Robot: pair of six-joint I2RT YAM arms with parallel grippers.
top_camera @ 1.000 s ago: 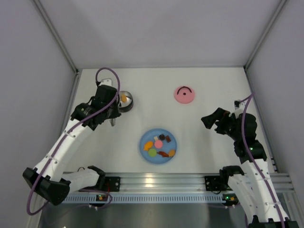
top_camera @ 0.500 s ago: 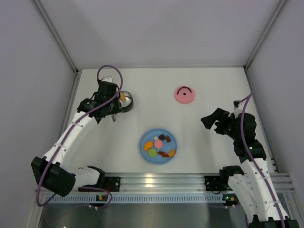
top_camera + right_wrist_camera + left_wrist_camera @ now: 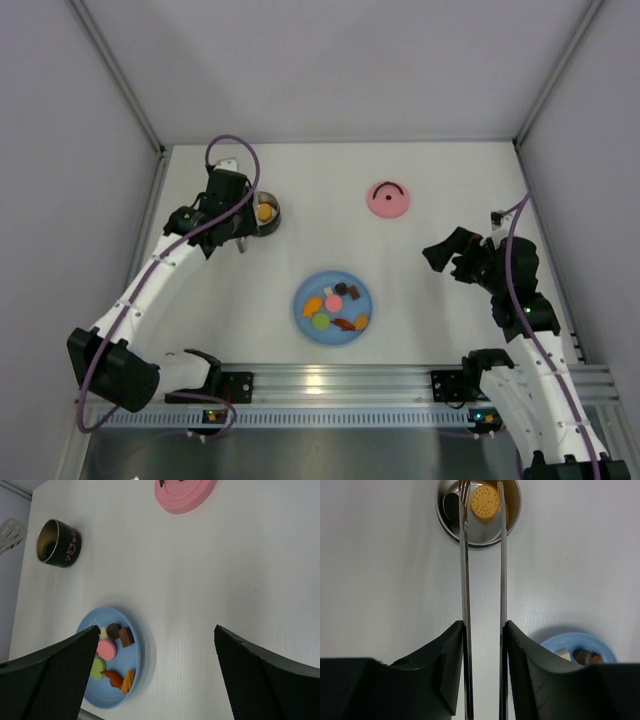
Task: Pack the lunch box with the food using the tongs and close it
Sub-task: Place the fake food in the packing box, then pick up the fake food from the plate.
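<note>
Reaching with the left arm [image 3: 150, 290] from the near rail [image 3: 330, 380] in a long slant, past the left side of the round flat blue plate [image 3: 308, 288], wrist bent inward at the far end. Clamping the left gripper [image 3: 483, 627] on long thin silver metal tongs [image 3: 464, 580], one black finger pressed against the outside of each slim arm. Holding the tongs with the long axis straight out from the wrist, arms near parallel, tips pointing away from the plate. Ending both tips over the small round shiny steel lunch box [image 3: 485, 537] with a dark outer wall, upright and lidless beyond the plate to its left. Flanking a round orange dotted biscuit [image 3: 485, 502] inside that box; cannot tell whether either tip touches it. Noting the other small coloured toy food pieces [image 3: 333, 305] on the plate. Noting the round pink lid [image 3: 388, 200] with a dark handle lying flat, well apart beyond the plate to its right. Hovering with the right arm [image 3: 530, 310] folded up to the right of the plate, right gripper [image 3: 155, 629] spread wide and grasping nothing.
</note>
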